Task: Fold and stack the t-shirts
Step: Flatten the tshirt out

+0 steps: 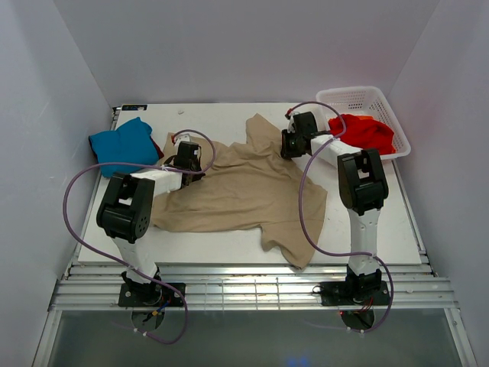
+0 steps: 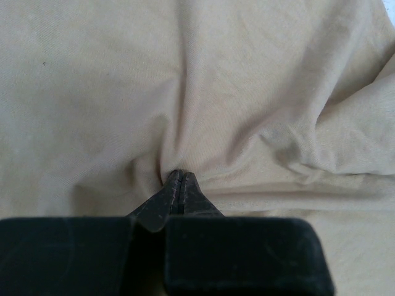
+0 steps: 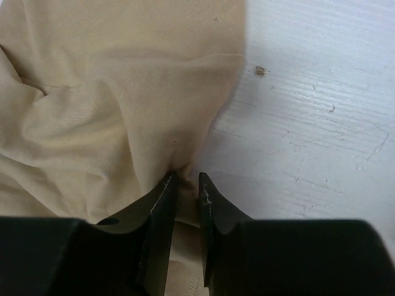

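I count at least four t-shirts from above, and one basket. The tan t-shirt [image 1: 244,191] lies spread and wrinkled over the middle of the worktop [image 1: 221,115], with its lower right corner hanging over the near edge. The teal t-shirt [image 1: 122,145], with a dark red one peeking out from under it, sits as a bundle at the upper left of the frame, apart from the tan one. The red t-shirt [image 1: 368,131] is heaped inside the white basket [image 1: 359,95] at the upper right; I cannot tell if this heap is one shirt or two.

Both arms reach onto the tan shirt. The left pincer [image 1: 187,159] is at its left part; in the left wrist view this pincer [image 2: 179,176] is clenched, tips together, and the folds of the tan cloth [image 2: 185,80] run into the tips, so it grasps a pinch of the shirt. The right pincer [image 1: 289,145] is at the shirt's upper right edge; in the right wrist view this pincer [image 3: 185,180] is released, its jaws a little apart, the border of the tan cloth [image 3: 111,92] lying between them and bare worktop [image 3: 308,123] at the right.
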Robot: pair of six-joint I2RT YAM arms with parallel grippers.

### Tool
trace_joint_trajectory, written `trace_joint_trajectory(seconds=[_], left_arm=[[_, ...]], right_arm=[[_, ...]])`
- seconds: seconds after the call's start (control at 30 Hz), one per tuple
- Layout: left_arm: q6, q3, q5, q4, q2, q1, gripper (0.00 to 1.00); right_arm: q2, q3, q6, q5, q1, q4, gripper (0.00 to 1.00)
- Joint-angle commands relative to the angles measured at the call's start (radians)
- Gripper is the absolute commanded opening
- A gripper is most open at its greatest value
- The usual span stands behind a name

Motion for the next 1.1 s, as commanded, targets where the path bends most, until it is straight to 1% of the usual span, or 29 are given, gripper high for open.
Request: trace_joint_trajectory(seconds=[0.0, 0.03, 0.07, 0.1, 0.2, 0.3, 0.33, 0.4, 0.5, 0.7, 0.9, 1.0, 1.07], left_arm=[[0.004, -0.021, 0.014, -0.037, -0.043, -0.005, 0.0], [0.006, -0.022, 0.014, -0.037, -0.045, -0.005, 0.0], [0.007, -0.022, 0.013, -0.038, -0.046, -0.003, 0.0], [0.007, -0.025, 0.011, -0.038, -0.048, -0.003, 0.0], [0.012, -0.028, 0.008, -0.037, -0.054, -0.005, 0.0], [0.012, -0.031, 0.008, -0.035, -0.06, -0.003, 0.0], [0.012, -0.033, 0.01, -0.035, -0.06, -0.003, 0.0], [0.012, -0.037, 0.011, -0.034, -0.06, -0.005, 0.0], [0.012, -0.041, 0.014, -0.031, -0.057, -0.003, 0.0], [0.015, -0.05, 0.013, -0.024, -0.06, -0.005, 0.0], [0.018, -0.051, 0.013, -0.024, -0.06, -0.005, 0.0], [0.019, -0.053, 0.01, -0.026, -0.06, -0.005, 0.0], [0.019, -0.051, 0.011, -0.026, -0.057, -0.005, 0.0]], right_arm=[[-0.018, -0.002, 0.006, -0.014, 0.015, -0.011, 0.26], [-0.011, 0.001, 0.007, -0.007, 0.018, -0.02, 0.21], [-0.005, 0.004, 0.008, 0.007, 0.022, -0.031, 0.12], [-0.007, -0.005, 0.006, 0.024, 0.031, -0.03, 0.08], [-0.004, -0.002, 0.006, 0.088, 0.039, -0.056, 0.08], [-0.028, -0.011, 0.003, 0.203, 0.039, -0.073, 0.08], [-0.049, -0.011, -0.003, 0.272, 0.039, -0.077, 0.08], [-0.07, 0.01, -0.028, 0.36, 0.036, -0.102, 0.08], [-0.093, 0.039, -0.063, 0.444, 0.033, -0.135, 0.08], [-0.099, 0.085, -0.1, 0.533, 0.007, -0.162, 0.08], [-0.053, 0.166, -0.141, 0.593, -0.01, -0.161, 0.08], [-0.042, 0.199, -0.146, 0.593, -0.008, -0.172, 0.08], [-0.053, 0.191, -0.144, 0.581, -0.008, -0.174, 0.08]])
